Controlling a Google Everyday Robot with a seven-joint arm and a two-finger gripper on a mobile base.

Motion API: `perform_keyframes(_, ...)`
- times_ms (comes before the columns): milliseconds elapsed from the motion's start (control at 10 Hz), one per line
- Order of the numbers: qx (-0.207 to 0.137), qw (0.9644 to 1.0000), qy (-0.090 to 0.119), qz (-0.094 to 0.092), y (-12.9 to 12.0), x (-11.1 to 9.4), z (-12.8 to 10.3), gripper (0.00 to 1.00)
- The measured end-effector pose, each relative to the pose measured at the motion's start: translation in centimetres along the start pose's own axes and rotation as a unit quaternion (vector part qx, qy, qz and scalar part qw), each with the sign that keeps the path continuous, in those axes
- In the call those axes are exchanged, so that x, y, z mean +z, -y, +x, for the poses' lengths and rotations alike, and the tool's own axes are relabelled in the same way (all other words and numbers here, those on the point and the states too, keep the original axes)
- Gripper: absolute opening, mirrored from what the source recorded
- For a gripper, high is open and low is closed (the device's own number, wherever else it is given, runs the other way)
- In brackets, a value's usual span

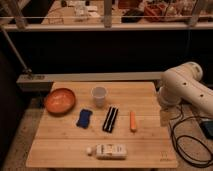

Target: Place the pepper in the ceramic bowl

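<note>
A light wooden surface (60, 150) made of long planks carries all the things. The small slim orange pepper (133, 120) lies flat on the right half of it, with its long side pointing away from the camera. It is apart from everything else and nothing is touching it.

The wide, shallow, glossy orange-brown ceramic bowl (59, 101) stands at the far left corner, well apart from the pepper. Three things are between them. A small white cup (99, 96) stands upright near the far edge, to the right of the bowl. A small dark blue pad with rounded corners (84, 118) lies in front of the space between the bowl and the cup. A black bar with white stripes (110, 119) lies just left of the pepper, almost parallel to it and longer than it. Near the front edge a white bottle (107, 150) lies on its side, with its cap end pointing to the left.

The thick white arm (187, 90) of the robot comes in from the right side and bends down beside the right edge of the surface. The gripper (165, 116) hangs below it at that edge, near the pepper but to the right of it, not touching it. The jaws are released and hold nothing.

Dark cables (185, 145) lie in loops on the speckled floor under the arm.
</note>
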Motion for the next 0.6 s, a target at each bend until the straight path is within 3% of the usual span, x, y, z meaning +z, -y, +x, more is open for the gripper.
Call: perform_keyframes(600,0.0,1.0,0.0,0.0,-0.01,0.03,0.01,0.8)
